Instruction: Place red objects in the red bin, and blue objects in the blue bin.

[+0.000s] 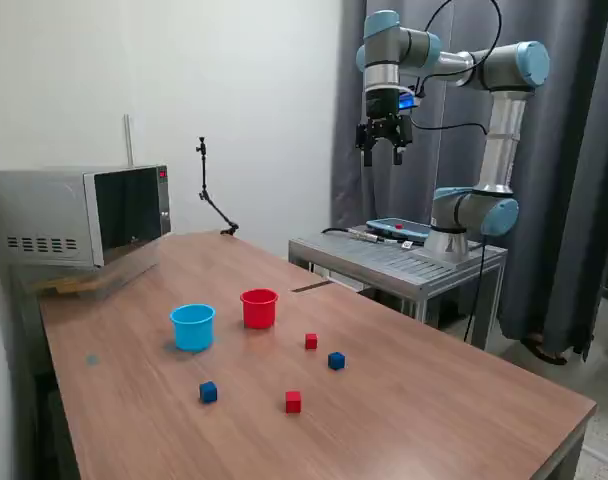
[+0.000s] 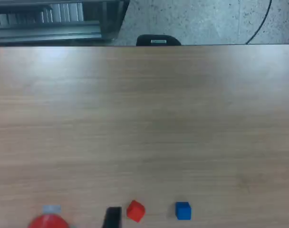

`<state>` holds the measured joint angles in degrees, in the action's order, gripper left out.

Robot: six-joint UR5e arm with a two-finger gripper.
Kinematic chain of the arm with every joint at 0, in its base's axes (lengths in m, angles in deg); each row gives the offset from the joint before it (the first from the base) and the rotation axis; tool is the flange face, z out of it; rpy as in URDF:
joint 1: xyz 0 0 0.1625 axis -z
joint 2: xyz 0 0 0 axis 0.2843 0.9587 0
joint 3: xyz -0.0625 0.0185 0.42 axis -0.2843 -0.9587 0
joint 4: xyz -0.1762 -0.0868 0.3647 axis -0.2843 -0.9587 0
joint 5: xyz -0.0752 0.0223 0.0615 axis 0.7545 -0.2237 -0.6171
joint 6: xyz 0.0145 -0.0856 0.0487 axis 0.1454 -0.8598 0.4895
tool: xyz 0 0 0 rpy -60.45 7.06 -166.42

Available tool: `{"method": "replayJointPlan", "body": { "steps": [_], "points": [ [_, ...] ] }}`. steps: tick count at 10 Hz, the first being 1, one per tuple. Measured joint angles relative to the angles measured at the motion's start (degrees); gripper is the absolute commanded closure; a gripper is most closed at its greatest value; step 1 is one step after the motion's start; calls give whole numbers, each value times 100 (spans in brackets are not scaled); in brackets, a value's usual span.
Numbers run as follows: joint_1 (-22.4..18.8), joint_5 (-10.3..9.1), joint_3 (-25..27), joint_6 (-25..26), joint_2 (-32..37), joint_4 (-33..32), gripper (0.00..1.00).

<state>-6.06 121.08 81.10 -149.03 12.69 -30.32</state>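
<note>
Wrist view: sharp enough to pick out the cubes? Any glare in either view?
Wrist view: slightly soft, but the red cube and blue cube read clearly; the red cup is cropped. Exterior view: even light, faint shadows, mild sheen on the table.

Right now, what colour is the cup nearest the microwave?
Light blue. The cup shows best in the exterior view, beside the red cup.

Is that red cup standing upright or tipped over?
Upright. The red cup stands on the table with its open rim facing up.
</note>
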Motion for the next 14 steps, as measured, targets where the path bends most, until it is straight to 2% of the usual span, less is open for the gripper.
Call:
{"method": "replayJointPlan", "body": {
  "steps": [3,5,8,10,12,14],
  "points": [
    [-25,28,734,2,281,-283,0],
    [-26,36,908,1,338,-409,0],
    [-17,56,947,-5,345,-469,0],
    [-6,138,948,-29,199,-568,0],
    [-3,241,922,-40,-168,-853,0],
    [-6,248,761,-34,-632,-1180,0]
  ]
}}
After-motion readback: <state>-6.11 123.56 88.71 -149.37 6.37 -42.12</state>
